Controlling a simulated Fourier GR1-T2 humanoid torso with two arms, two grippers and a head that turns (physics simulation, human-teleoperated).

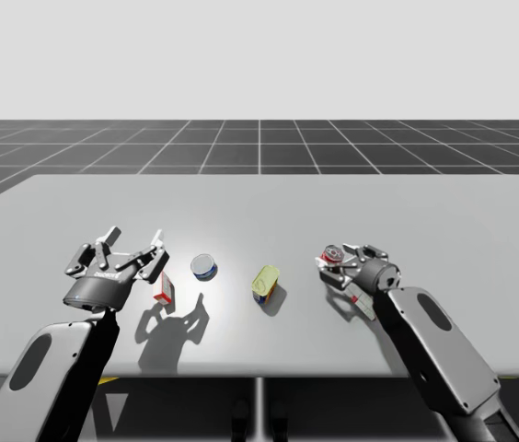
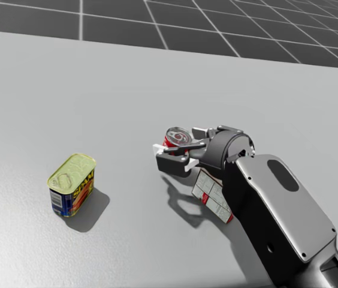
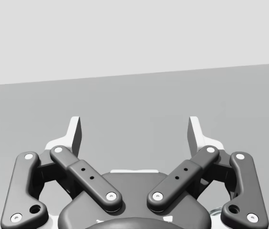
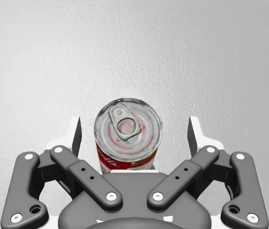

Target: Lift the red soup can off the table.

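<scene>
Red soup can (image 1: 332, 251): upright on the table (image 1: 259, 198), right of centre in the high view, between our right gripper's fingers.
Right gripper (image 4: 134, 131): released, with a gap on either side of the can.
Left gripper (image 3: 134, 131): released, grasping nothing, lower left in the high view.

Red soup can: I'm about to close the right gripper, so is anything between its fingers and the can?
Nothing visible. In the right wrist view the red soup can stands upright between the open fingers of the right gripper, with only bare table in the gaps on either side.
</scene>
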